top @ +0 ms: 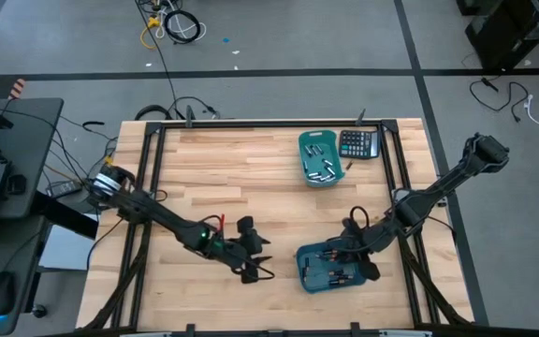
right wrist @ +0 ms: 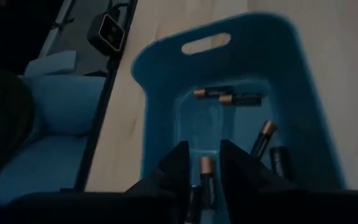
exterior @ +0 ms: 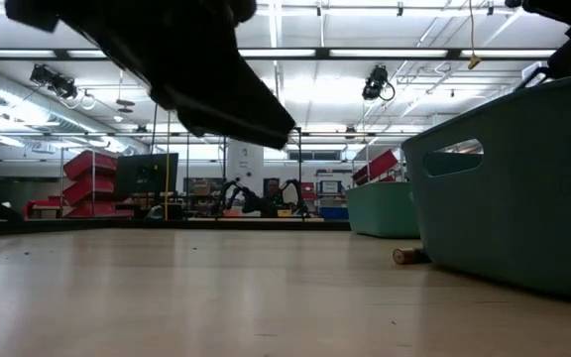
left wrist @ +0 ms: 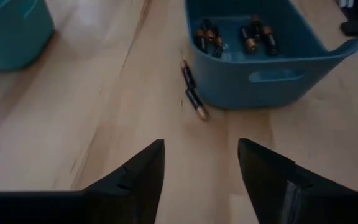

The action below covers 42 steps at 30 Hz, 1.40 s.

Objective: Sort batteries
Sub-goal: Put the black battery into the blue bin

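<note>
Teal near bin (top: pixel 299 270), at the high view's lower right, is holding dark batteries (right wrist: pixel 241 98). The right gripper (right wrist: pixel 202 163) is hovering above it, fingers slightly parted above a copper-tipped battery (right wrist: pixel 206 174). The left gripper (top: pixel 258 261), lower centre, is hovering half open, empty. Two loose batteries (left wrist: pixel 191 94) are lying beside the bin. Farther up, a second bin (top: pixel 334 178) is holding silvery cells beside a calculator (top: pixel 358 143).

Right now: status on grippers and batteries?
Left gripper open, facing two loose batteries. Right gripper over near bin, nothing between fingers. Nothing blocking.
</note>
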### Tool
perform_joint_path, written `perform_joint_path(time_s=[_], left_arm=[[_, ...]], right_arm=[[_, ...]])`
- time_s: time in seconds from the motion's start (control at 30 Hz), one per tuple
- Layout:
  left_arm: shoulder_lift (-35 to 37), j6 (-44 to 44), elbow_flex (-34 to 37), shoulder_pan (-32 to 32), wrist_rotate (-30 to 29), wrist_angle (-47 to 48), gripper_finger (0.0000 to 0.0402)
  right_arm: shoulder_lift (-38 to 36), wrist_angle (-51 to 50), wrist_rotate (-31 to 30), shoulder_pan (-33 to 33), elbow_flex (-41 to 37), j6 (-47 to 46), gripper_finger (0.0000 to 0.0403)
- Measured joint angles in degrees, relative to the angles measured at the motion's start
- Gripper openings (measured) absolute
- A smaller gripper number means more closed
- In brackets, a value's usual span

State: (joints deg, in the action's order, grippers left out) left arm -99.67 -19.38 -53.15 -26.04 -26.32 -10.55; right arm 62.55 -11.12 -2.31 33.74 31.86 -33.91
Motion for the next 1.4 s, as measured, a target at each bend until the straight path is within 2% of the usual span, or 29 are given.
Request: perform_joint_path(time_s=[0.13,0.23,0.33,0.37,0.5,0.63,0.9,1.0,1.13,1.4], left_arm=[[-4.22,6.11,0.00,0.97,-0.75,-9.03,0.0159],[-6.64,8.66,-0.02,2.40,-0.34,-14.55,0.0099],[-8.26,9.05,0.00,4.12,3.60,-17.19,0.0026],[-8.74,8.69,0.00,4.71,5.49,-18.58,0.0014],[-10.67,9.23,-0.02,6.00,10.09,-22.70,0.0003],[-12.54,10.24,-0.38,6.32,14.24,-26.98,0.0002],[-18.96,10.19,-6.28,6.32,14.40,-27.85,0.0001],[-19.09,10.21,-6.71,6.34,14.01,-27.77,0.0001],[-19.09,11.65,-6.73,6.85,10.63,-28.23,0.0000],[-19.07,11.73,-6.73,10.75,10.61,-29.06,0.0000]], right_arm=[[-1.63,0.37,-3.06,-0.12,0.00,3.26,0.0075],[-3.66,0.41,-6.15,-0.22,0.00,4.87,0.0075],[-5.86,0.66,-9.99,-0.22,0.00,6.11,0.0075],[-6.58,0.62,-11.41,-0.22,0.00,6.80,0.0075],[-8.56,0.62,-16.00,-0.22,0.00,10.25,0.0072],[-9.91,0.70,-17.63,-0.94,0.00,13.69,0.0053],[-10.72,1.20,-17.81,-1.95,0.00,17.99,0.0004],[-10.70,1.20,-17.78,-1.95,0.00,18.17,0.0005],[-10.70,1.70,-17.79,-1.95,0.00,19.52,0.0005],[-10.70,2.93,-20.59,-1.99,0.02,22.10,0.0001]])
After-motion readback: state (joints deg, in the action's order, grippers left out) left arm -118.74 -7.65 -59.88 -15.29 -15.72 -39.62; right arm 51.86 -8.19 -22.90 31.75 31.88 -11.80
